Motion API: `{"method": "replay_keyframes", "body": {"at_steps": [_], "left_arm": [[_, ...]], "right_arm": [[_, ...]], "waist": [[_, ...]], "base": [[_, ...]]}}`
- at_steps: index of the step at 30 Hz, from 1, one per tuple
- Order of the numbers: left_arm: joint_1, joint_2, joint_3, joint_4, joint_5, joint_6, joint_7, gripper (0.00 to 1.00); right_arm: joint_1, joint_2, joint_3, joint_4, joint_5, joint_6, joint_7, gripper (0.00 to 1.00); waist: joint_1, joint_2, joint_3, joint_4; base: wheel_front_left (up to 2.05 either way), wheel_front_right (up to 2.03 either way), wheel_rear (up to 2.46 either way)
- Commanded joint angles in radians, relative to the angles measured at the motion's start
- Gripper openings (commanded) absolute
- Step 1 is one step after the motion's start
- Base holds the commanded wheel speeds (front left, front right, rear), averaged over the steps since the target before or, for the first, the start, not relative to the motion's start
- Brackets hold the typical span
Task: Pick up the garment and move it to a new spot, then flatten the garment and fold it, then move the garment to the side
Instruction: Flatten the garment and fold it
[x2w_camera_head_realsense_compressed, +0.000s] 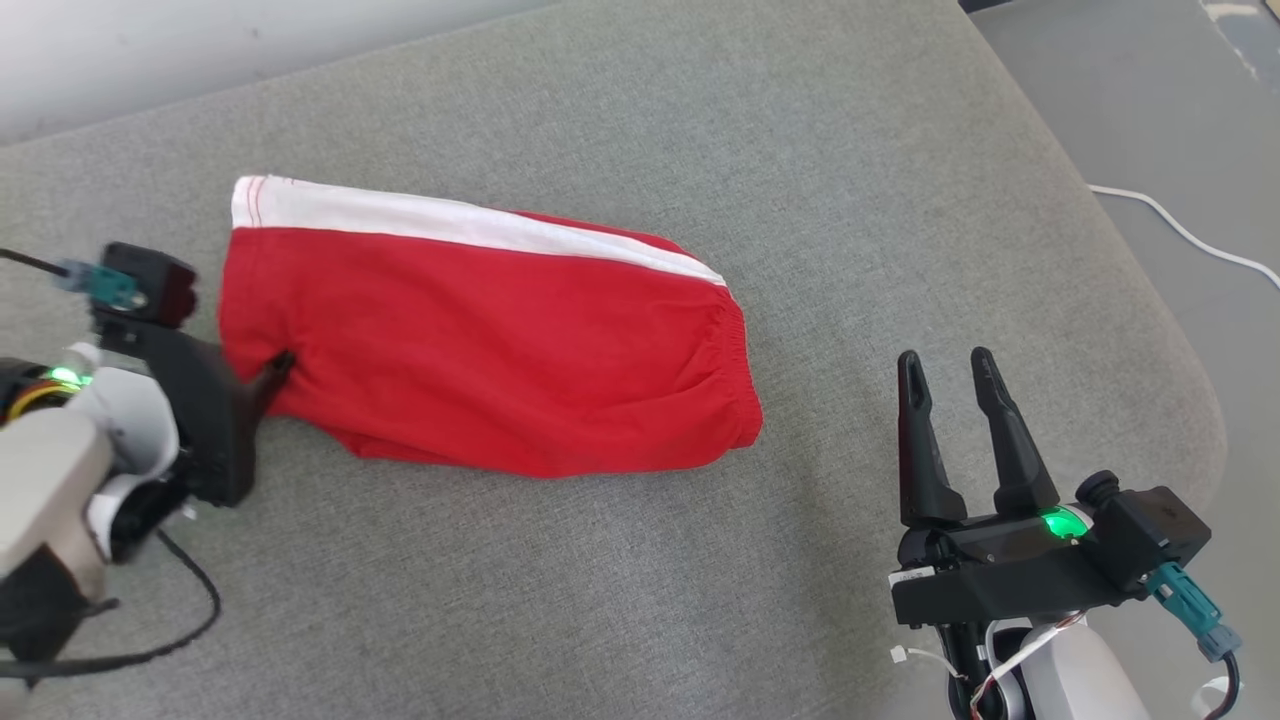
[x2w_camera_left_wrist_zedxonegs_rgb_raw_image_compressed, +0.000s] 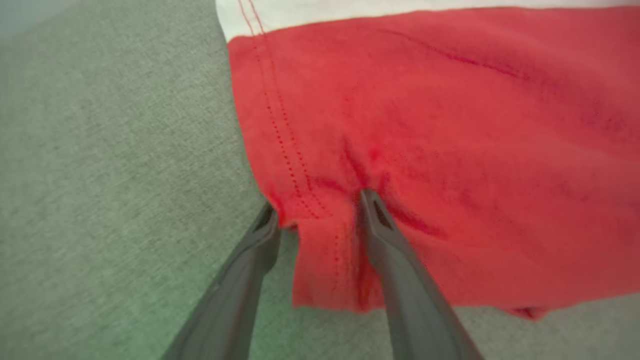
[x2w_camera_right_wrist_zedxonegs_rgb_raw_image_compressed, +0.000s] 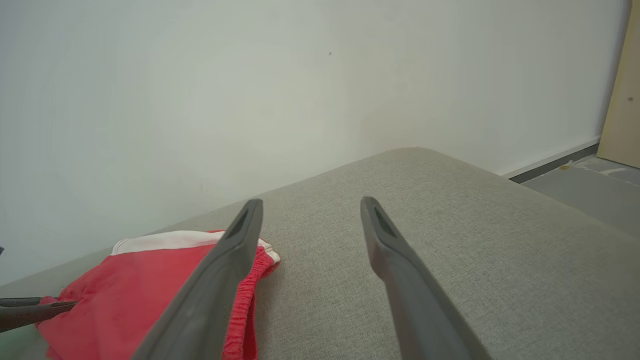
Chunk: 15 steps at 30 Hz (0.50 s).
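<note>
The garment, red shorts with a white side stripe, lies folded in half on the grey cushion, with its elastic waistband to the right. My left gripper is at the garment's left hem. In the left wrist view the left gripper is open, its jaws straddling a puckered bit of the garment's hem, one finger on top of the cloth and one at its edge. My right gripper is open and holds nothing, to the right of the waistband and clear of it. In the right wrist view the right gripper points past the garment.
The cushion's rounded right edge drops to a grey floor, where a white cable runs. A pale wall stands behind the cushion, with a wooden panel at the far right.
</note>
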Motion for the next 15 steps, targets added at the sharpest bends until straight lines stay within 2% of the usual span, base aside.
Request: {"method": "replay_keyframes", "body": {"at_steps": [1, 9, 15], "left_arm": [[0.039, -0.016, -0.020, -0.010, 0.003, -0.005, 0.008, 0.00], [0.047, -0.034, -0.013, -0.043, 0.022, -0.006, -0.085, 0.00], [0.119, -0.052, -0.009, -0.094, 0.011, 0.031, -0.152, 0.00]], "right_arm": [[0.002, 0.004, 0.001, 0.001, -0.007, -0.002, 0.000, 1.00], [0.020, -0.001, 0.000, 0.015, -0.026, -0.002, 0.000, 1.00], [0.050, -0.013, -0.017, 0.032, -0.031, -0.002, 0.000, 1.00]], "waist": [[0.0000, 0.0000, -0.011, 0.008], [0.0000, 0.0000, -0.074, 0.062], [0.0000, 0.0000, -0.146, 0.135]], "base": [[0.00, 0.00, 0.00], [0.00, 0.00, 0.00], [0.00, 0.00, 0.00]]}}
